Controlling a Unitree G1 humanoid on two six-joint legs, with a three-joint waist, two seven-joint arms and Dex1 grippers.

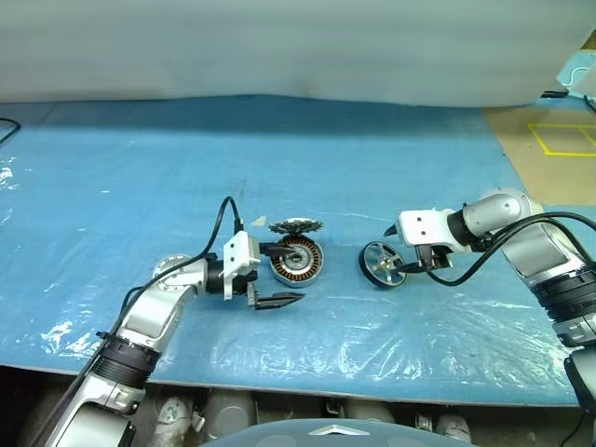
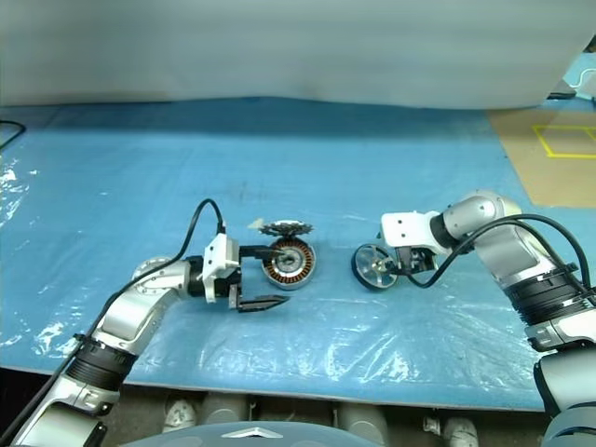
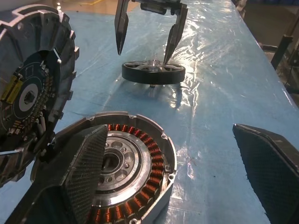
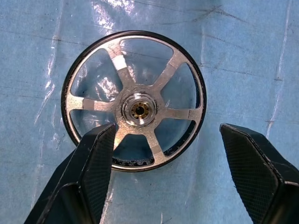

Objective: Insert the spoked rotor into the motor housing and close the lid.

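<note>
The left gripper (image 1: 279, 275) sits nearest, jaws spread wide and holding nothing, one finger (image 3: 79, 172) lying over the near edge of the motor housing (image 1: 298, 261), the other well clear on the open side. The housing rests on the blue plastic-covered table (image 1: 140, 177) with its copper windings and silver hub facing up. It looks like solid metal, heavy and stiff, and would want steadying by its outer wall, away from the windings, which are the fragile part.

Just behind it the lid (image 1: 295, 226) appears propped on edge against the housing, ribbed dark side showing, though how it leans is hard to read from the head views.

Off to the right, apart from both, the spoked rotor (image 4: 134, 100) is tilted and raised off the table. The right gripper (image 1: 406, 256) hangs over it pointing down, jaws part open, the rotor hanging at one finger over the rim, the other outside it. The rotor is rigid with a smooth, probably slippery rim; pinching across the rim, or one spoke near the hub, seems the surest hold.
</note>
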